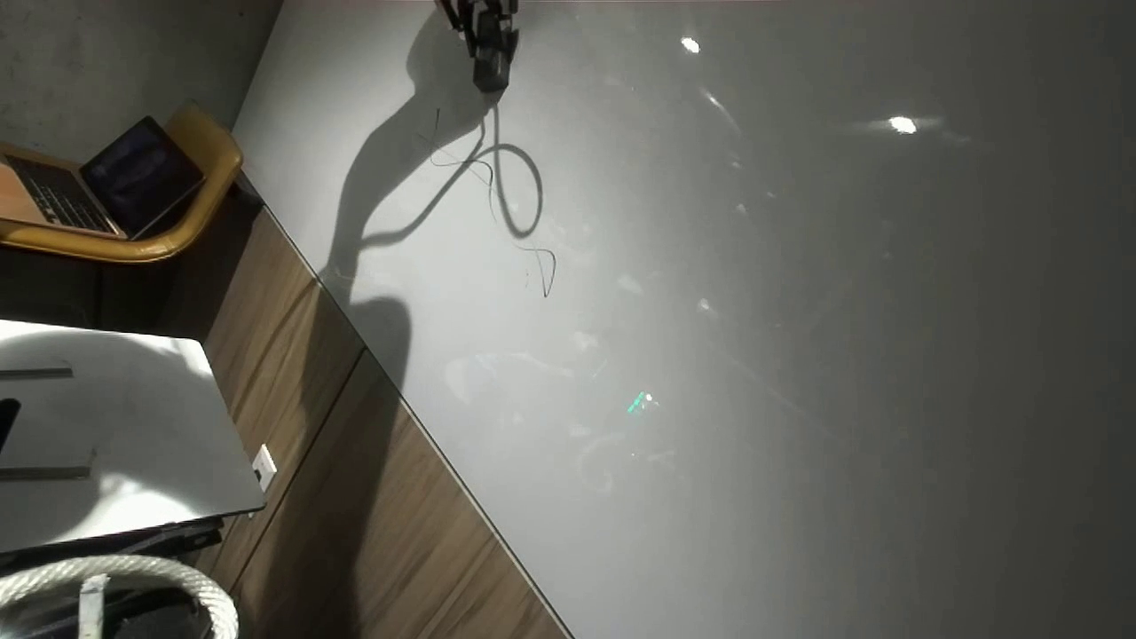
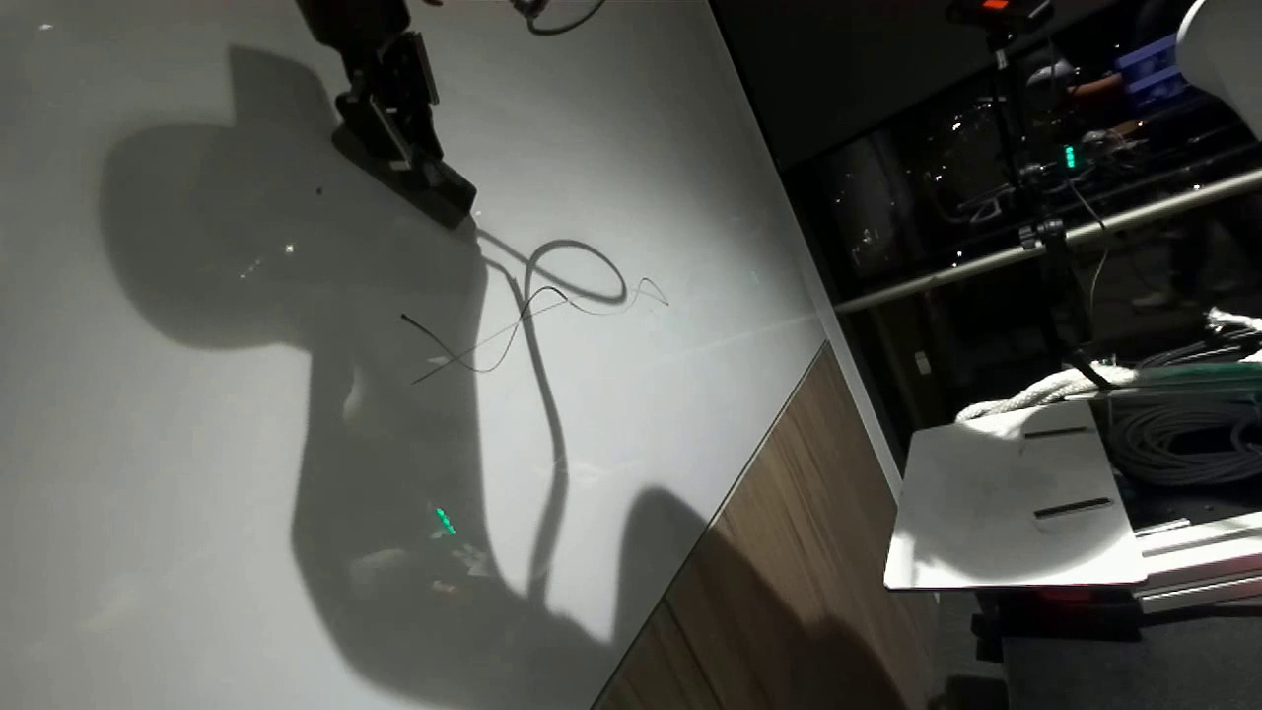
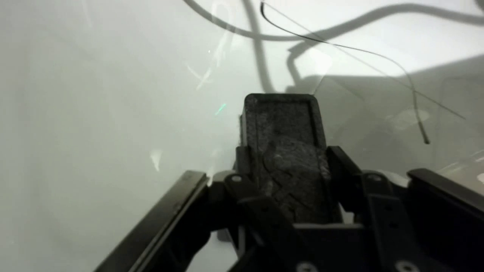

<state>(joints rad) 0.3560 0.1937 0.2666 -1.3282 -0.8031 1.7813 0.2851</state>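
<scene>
My gripper (image 3: 289, 162) is shut on a dark, felt-like rectangular block (image 3: 285, 121) resembling a board eraser. A finger presses each long side, and the block's far end sticks out past the fingertips. In both exterior views the gripper (image 1: 491, 40) comes in from the top, with the block (image 2: 449, 197) pointing at or lying against a glossy white surface (image 1: 799, 355). Whether it touches that surface I cannot tell. Just beyond the block, a thin dark squiggle (image 2: 503, 355) runs over the white surface; its middle crosses the cable shadows. Faint pale smudges (image 1: 586, 342) show elsewhere.
Brown wood panelling (image 1: 417, 497) borders the white surface. Off to the side are a white slotted plate (image 2: 1016, 473), thick white rope (image 1: 191, 577), and a laptop (image 1: 142, 177) on a yellow chair (image 1: 200, 146). A dark cable (image 2: 557, 28) hangs at the top. The arm's shadow covers much of the surface.
</scene>
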